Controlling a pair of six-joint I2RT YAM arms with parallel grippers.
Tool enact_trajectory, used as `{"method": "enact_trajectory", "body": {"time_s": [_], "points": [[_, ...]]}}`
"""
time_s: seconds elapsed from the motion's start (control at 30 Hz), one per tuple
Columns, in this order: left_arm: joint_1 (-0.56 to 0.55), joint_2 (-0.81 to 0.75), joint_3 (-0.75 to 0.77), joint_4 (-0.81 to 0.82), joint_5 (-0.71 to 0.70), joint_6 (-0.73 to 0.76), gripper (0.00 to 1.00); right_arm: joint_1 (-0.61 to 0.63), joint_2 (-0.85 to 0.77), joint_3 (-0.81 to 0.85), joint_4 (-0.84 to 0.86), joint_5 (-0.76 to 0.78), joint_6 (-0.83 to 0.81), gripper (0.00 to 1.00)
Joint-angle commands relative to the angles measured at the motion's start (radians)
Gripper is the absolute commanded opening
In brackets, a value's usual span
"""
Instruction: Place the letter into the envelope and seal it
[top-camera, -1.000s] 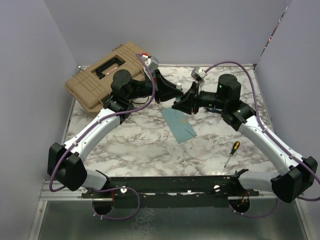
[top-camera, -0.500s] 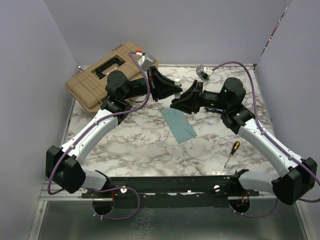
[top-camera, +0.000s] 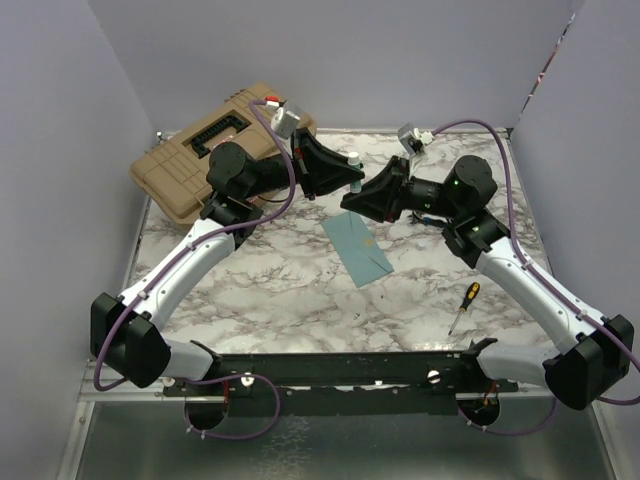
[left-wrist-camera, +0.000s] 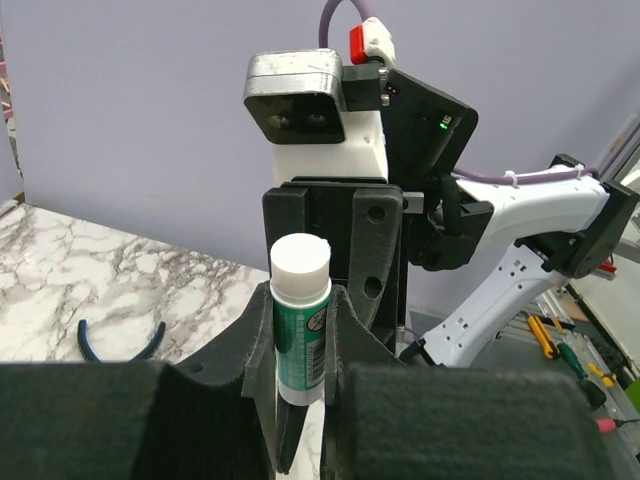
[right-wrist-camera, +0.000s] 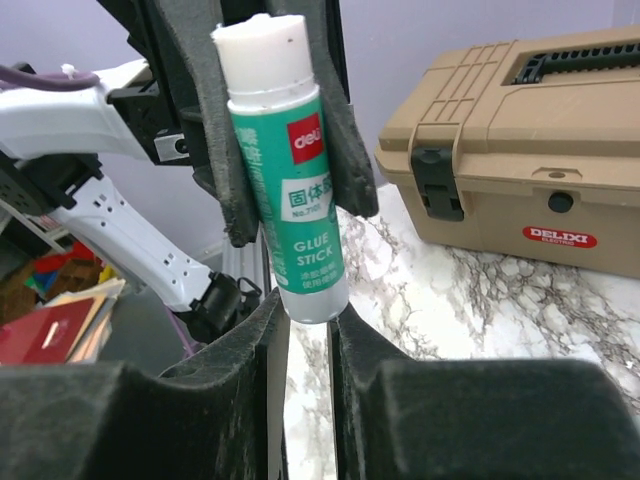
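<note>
inventory: two arms, one flat teal paper envelope (top-camera: 357, 248), one green-and-white glue stick (right-wrist-camera: 288, 190), one tan plastic toolbox (top-camera: 205, 155), one yellow-and-black-handled screwdriver (top-camera: 463, 305).

the envelope lies flat near the centre of the white marble tabletop (top-camera: 260, 290), below both raised claws and touched by neither.

left gripper (left-wrist-camera: 300, 310): clamped on the glue stick, which stands upright between its jaws.

right gripper (right-wrist-camera: 308, 325): its jaws are just below the base of the same stick; whether they press it cannot be told.

the top view alone shows the envelope and the screwdriver (right of the envelope, well apart). the right wrist view best shows the stick's printed label. the left wrist view alone shows one pair of blue-handled pliers (left-wrist-camera: 120, 345) on the marble.
</note>
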Motion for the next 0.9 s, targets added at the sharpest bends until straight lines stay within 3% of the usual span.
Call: {"method": "enact_trajectory", "body": {"time_s": [0.0,0.13,0.3,0.37,0.43,0.5,0.6,0.87], "points": [[-0.004,0.022,0.011,-0.031,0.040,-0.014,0.00,0.004,-0.005,0.029,0.130,-0.001,0.041,0.21],[-0.005,0.024,0.011,-0.029,0.034,-0.021,0.00,0.004,0.003,0.034,0.127,0.035,0.052,0.20],[0.012,0.003,0.003,-0.029,-0.012,-0.011,0.00,0.004,0.000,0.012,0.077,0.134,0.060,0.55],[0.022,-0.001,0.001,-0.027,-0.019,-0.012,0.00,0.004,-0.007,-0.002,0.093,0.145,0.072,0.63],[0.029,-0.001,-0.002,-0.027,-0.016,-0.017,0.00,0.005,-0.010,-0.004,0.104,0.146,0.076,0.63],[0.031,0.000,-0.006,-0.022,-0.014,-0.026,0.00,0.004,-0.003,0.001,0.116,0.124,0.078,0.58],[0.033,0.008,-0.007,-0.003,-0.005,-0.052,0.00,0.004,0.013,0.011,0.136,0.083,0.076,0.37],[0.036,0.036,0.000,0.022,0.027,-0.130,0.00,0.005,0.030,0.033,0.175,0.062,0.086,0.14]]}}
